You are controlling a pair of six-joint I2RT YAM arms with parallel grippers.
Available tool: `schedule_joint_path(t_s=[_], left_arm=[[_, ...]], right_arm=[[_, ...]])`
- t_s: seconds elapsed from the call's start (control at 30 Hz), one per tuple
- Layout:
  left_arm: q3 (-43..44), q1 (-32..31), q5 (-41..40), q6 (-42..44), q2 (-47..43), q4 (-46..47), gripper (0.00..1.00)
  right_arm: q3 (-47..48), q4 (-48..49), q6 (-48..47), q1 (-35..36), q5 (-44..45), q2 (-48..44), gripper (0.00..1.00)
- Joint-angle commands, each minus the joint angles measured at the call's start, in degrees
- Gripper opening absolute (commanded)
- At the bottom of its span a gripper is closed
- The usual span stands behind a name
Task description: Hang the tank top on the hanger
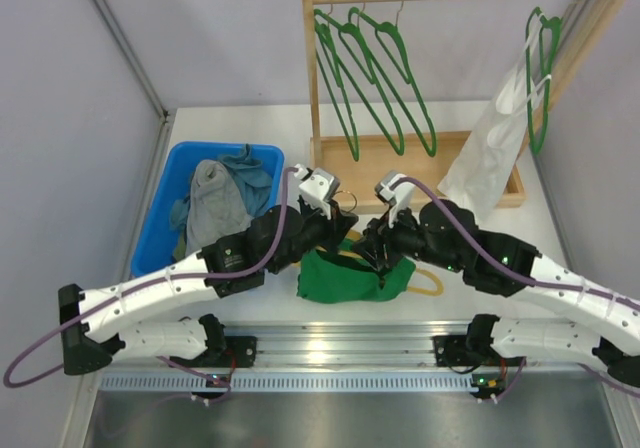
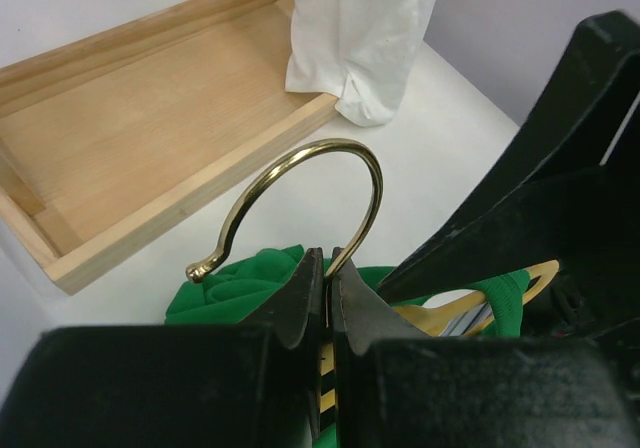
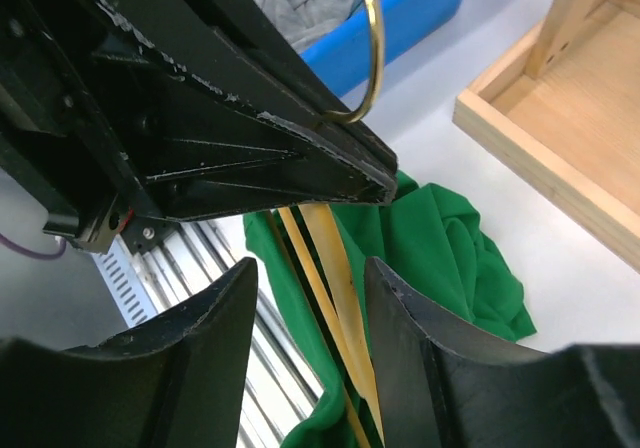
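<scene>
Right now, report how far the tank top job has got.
Done: left gripper is shut on the hanger at the base of its hook. In hand: right gripper open over the yellow bars, one green strap seemingly over one hanger arm. Left: most of the tank top hangs bunched above the table, not spread on the hanger.

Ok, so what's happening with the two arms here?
The left gripper is shut on the thin yellow plastic hanger at the base of its metal hook, with the bunched bright green fabric tank top hanging from the hanger above the white table. The right gripper is open, its fingers either side of a hanger arm.
</scene>
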Motion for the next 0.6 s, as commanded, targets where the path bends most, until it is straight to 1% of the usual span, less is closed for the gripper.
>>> schedule_joint_path(t_s=[0.0, 0.2, 0.23, 0.3, 0.33, 0.4, 0.43, 0.47, 0.5, 0.57], left_arm=[[3.19, -0.23, 2.15, -0.73, -2.41, 3.31, 0.0], [3.54, -0.23, 3.56, -0.91, -3.11, 4.19, 0.0], [3.55, -0.23, 3.56, -0.99, -3.11, 4.11, 0.0], [3.55, -0.32, 3.56, -1.08, -3.2, 4.28, 0.0], [3.55, -0.23, 3.56, -1.17, -3.38, 4.37, 0.0], [3.63, -0.23, 3.65, -1.26, -3.38, 4.37, 0.0], [3.63, -0.32, 3.47, -1.26, -3.29, 4.37, 0.0], [3.63, -0.23, 3.47, -1.43, -3.29, 4.37, 0.0], [3.72, -0.23, 3.21, -1.43, -3.2, 4.28, 0.12], [3.9, -0.23, 2.51, -1.52, -3.11, 4.02, 0.3]], right_arm=[[-0.64, 5.33, -3.6, -0.64, -3.88, 1.62, 0.47], [-3.19, 8.14, -3.6, -0.64, -5.73, 0.83, 0.45], [-3.36, 8.49, -3.6, -0.64, -5.9, 0.66, 0.43], [-3.72, 8.93, -3.42, -0.64, -5.91, 0.48, 0.34], [-3.89, 9.11, -3.25, -0.64, -5.65, 0.31, 0.23], [-4.33, 9.81, -2.98, -0.64, -5.55, -0.48, 0.11], [-4.51, 10.07, -2.81, -0.64, -5.64, -0.92, 0.01], [-4.59, 10.08, -2.72, -0.64, -5.47, -1.36, 0.0], [-4.77, 10.34, -2.8, -0.64, -5.29, -1.63, 0.0], [-5.03, 10.43, -2.8, -0.64, -5.03, -2.33, 0.0]])
